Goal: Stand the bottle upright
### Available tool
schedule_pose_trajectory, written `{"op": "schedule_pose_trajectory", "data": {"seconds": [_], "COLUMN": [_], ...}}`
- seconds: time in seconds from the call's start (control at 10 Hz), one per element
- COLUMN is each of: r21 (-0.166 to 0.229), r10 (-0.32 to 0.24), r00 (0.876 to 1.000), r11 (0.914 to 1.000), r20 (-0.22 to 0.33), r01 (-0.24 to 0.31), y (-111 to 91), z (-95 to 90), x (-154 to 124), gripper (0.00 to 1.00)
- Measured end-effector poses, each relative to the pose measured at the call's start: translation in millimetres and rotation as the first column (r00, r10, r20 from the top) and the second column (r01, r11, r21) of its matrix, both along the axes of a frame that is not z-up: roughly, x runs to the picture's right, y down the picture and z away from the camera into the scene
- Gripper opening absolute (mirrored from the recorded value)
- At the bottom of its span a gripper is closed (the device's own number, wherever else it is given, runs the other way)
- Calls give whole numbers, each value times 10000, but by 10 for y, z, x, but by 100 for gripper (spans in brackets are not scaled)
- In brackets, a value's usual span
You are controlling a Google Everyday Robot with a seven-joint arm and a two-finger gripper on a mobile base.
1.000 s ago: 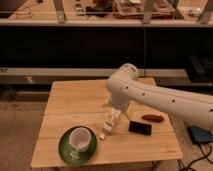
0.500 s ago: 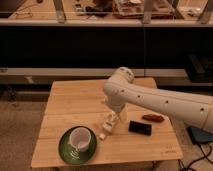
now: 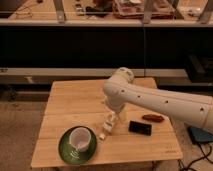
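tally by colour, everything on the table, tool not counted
White: 2 (cup, bottle)
Green: 1 (plate)
Black: 1 (rectangle)
Reddish: 1 (small item)
Total: 5
The tool is over the bottle, left of the rectangle.

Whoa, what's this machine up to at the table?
A robot arm reaches down over the wooden table, its open pincer near the middle, over a small whitish bottle it is meant to stand upright. The bottle looks to be lying down; whether the pincer touches it is unclear. A cup on a green plate and a black rectangle sit nearby.
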State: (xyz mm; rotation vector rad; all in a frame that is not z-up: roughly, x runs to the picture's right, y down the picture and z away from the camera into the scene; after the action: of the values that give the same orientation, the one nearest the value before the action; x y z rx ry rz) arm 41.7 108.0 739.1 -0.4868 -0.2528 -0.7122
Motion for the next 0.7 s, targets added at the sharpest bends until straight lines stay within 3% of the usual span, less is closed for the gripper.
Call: {"op": "schedule_pose_trajectory", "data": {"seconds": [0.7], "r21": [-50], "r10": [-55], "r00": [9999], "r11": [10000], "r20": [116], "r01": [56], "y": [10], "z": [10], "x": [-17], "gripper": [80]}}
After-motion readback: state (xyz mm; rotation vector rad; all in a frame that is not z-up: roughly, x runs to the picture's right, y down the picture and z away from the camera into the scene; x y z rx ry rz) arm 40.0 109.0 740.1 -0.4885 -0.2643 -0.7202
